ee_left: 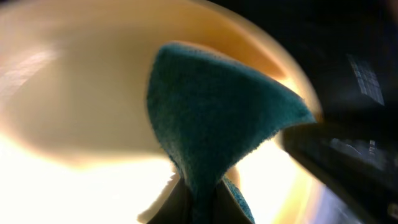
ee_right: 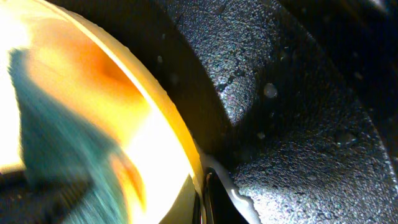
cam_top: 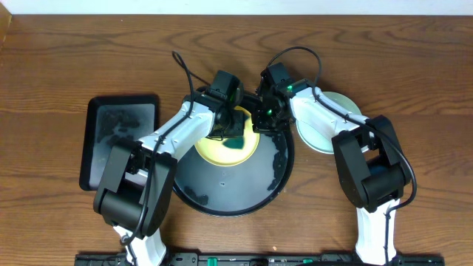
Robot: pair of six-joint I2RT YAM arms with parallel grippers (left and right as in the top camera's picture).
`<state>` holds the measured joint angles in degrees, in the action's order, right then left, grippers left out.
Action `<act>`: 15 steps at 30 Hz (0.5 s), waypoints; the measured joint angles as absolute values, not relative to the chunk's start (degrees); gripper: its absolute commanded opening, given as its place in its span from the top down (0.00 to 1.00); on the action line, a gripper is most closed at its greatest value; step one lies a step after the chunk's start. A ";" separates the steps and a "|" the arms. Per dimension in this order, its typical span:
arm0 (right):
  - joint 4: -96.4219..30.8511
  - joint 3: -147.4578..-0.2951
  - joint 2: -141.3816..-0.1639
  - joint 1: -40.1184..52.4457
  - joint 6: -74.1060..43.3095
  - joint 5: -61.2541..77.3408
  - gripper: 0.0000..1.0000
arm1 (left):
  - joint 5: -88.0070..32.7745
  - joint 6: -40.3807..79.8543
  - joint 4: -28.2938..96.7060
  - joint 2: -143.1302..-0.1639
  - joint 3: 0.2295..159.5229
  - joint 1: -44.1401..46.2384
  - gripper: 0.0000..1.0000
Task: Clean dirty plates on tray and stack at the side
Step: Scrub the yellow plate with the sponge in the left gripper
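Overhead view: a wide round black tray (cam_top: 222, 201) lies mid-tabletop (cam_top: 59, 59), and the pale yellow plate (cam_top: 209, 151) sits in its far half. The left tool (cam_top: 224, 127) is directly over that plate, with a teal sponge (cam_top: 236, 139) below its tip on the plate's face. The right tool (cam_top: 266, 122) sits at the plate's rim, close beside the left tool. A pale mint-blue plate (cam_top: 319, 139) lies off the tray, under the right arm; whether a second lies beneath it cannot be told. A smaller black rectangular tray (cam_top: 118, 140) lies well out beyond the left arm. Left wrist view: the left tool (ee_left: 202, 210) is pinching the narrow end of the sponge (ee_left: 217, 118), which fans out ahead of it over the yellow plate (ee_left: 81, 106). Right wrist view: the yellow plate's (ee_right: 146, 124) rim runs down to the frame's bottom centre, where the right tool's fingers would be. They are shut, but whether they are pinching the rim cannot be told. The wet, pebbled tray (ee_right: 298, 143) fills the other side, and the blurred sponge (ee_right: 56, 155) shows on the plate.
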<state>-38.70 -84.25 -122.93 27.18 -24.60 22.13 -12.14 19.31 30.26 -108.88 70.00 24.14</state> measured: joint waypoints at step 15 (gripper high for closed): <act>-38.26 -84.25 -122.93 27.18 -24.58 22.13 0.99 | 10.79 37.06 42.52 -108.86 70.50 25.30 0.93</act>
<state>-38.26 -84.25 -122.93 27.18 -24.58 22.13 10.79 37.06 42.52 -108.86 70.50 25.30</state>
